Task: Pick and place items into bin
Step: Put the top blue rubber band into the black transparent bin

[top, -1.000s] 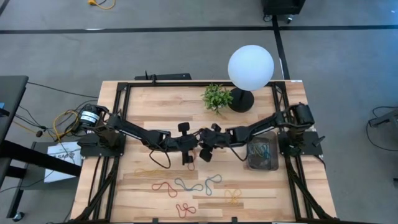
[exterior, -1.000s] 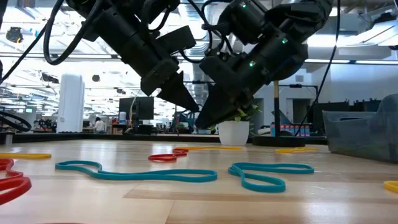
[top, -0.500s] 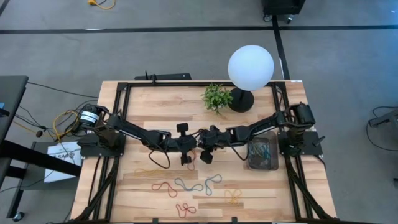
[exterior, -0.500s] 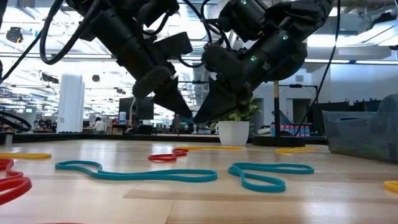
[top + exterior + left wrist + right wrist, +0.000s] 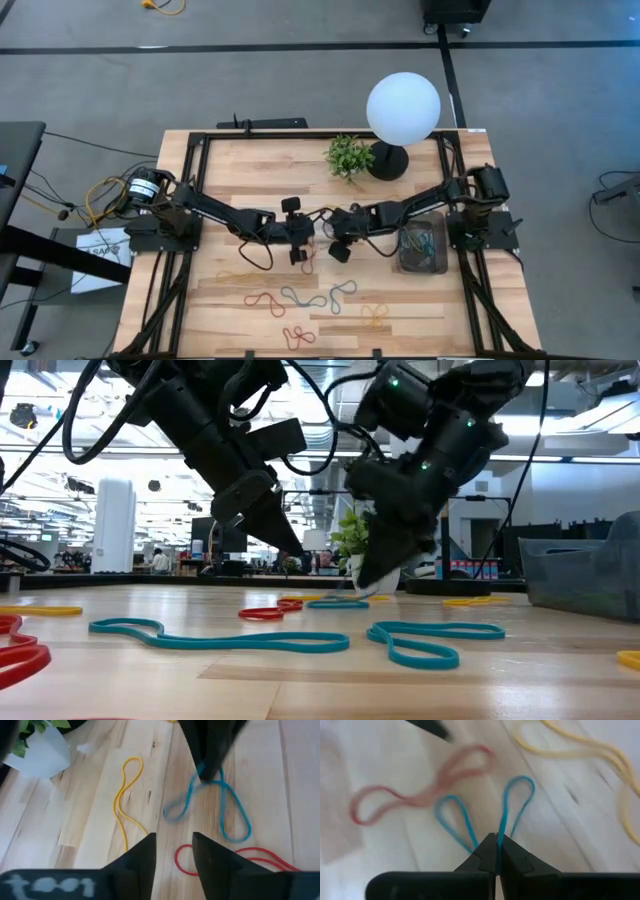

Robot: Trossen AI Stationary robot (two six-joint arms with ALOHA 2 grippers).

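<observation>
The right gripper (image 5: 497, 851) has its fingers pressed together on a blue rubber band (image 5: 512, 802), pinched at its middle so that two thin loops fan out ahead of the fingertips. A red band (image 5: 420, 795) lies just beyond those loops and a yellow band (image 5: 590, 750) off to one side. The left gripper (image 5: 173, 851) hovers close by with its fingers apart and nothing between them; the same blue band hangs from the right arm's dark fingers a little ahead of it, and the red one lies directly under its tips.

The grip could fail, I judge, because the band is thin, smooth and floppy: only a short stretch sits between the fingers, so it may slide out during the carry. The trailing loops could also drag the red band along if they snag it, or catch on the bin's rim instead of dropping in. The two grippers are near each other, so a careless move risks contact.

The bin (image 5: 437, 262), a dark translucent tub with rounded corners already holding some bands, sits well behind the right fingers, near that arm's base. The table (image 5: 230, 165) is pale planked wood, and more squiggled bands lie on its near side.
</observation>
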